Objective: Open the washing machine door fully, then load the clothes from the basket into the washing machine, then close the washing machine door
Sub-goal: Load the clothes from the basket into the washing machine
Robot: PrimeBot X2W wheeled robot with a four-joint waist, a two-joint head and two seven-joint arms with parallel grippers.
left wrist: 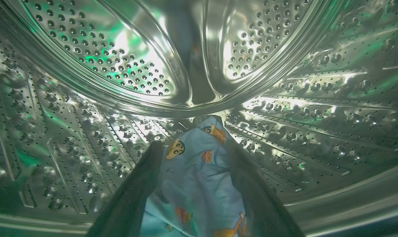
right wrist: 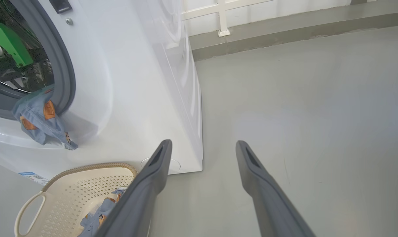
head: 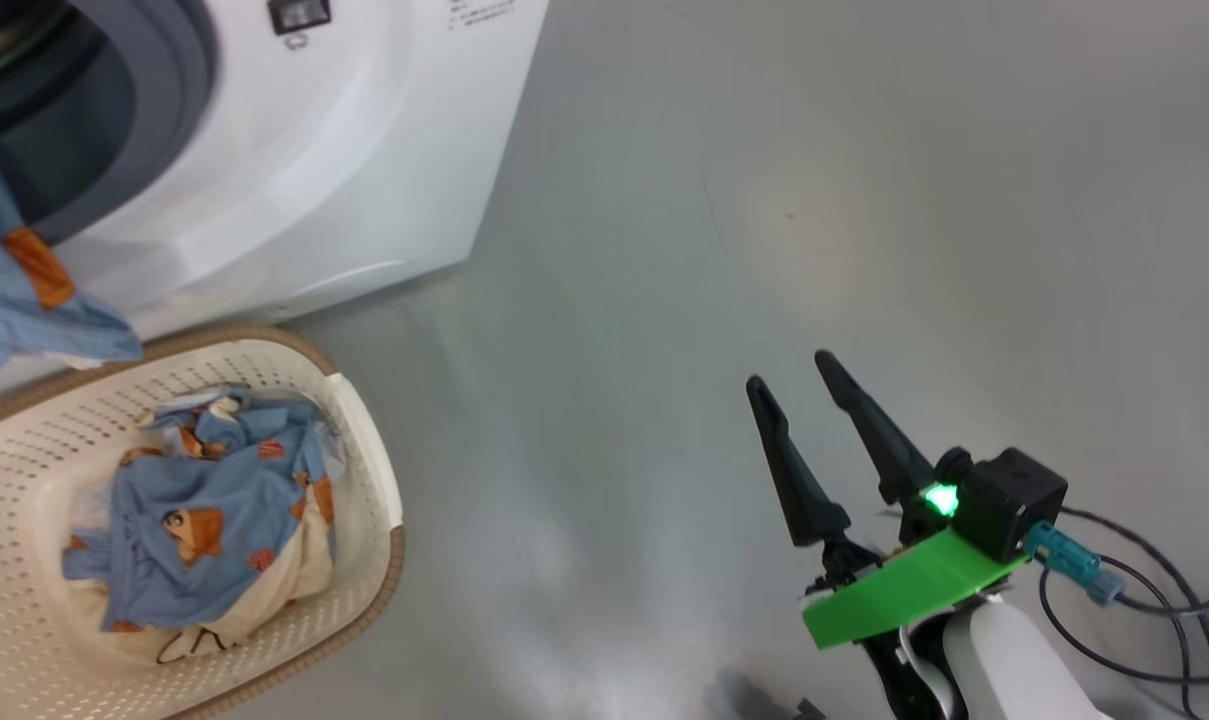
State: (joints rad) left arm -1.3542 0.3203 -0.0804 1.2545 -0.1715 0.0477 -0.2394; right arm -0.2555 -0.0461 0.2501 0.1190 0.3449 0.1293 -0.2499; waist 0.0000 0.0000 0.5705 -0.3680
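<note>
- The floor [head: 764,200] to the right of the washing machine [head: 344,150] is seen as open grey room. It is bounded at the far side by a raised ledge [right wrist: 284,29] under a white wall.
- The right claw [head: 791,372] is held over that bare floor, well apart from the machine's front corner. Its fingers are spread wide, with nothing between them.
- The left claw [left wrist: 194,148] is reached inside the steel drum [left wrist: 87,131], and its fingers are spread wide. A blue printed cloth [left wrist: 199,184] is lying between them, against the drum's lower wall.
- A hanging fold [right wrist: 40,121] of the same blue print is draped over the lower lip of the opening, beside the grey gasket [right wrist: 65,65], and down the white front.
- The basket [head: 369,470] is set on the floor just beside the machine's front, below that fold.
- More clothes [head: 204,500] are bunched in the basket, blue print over a cream piece.
- Dark cables [head: 1144,600] are trailed across the floor near the right arm.
</note>
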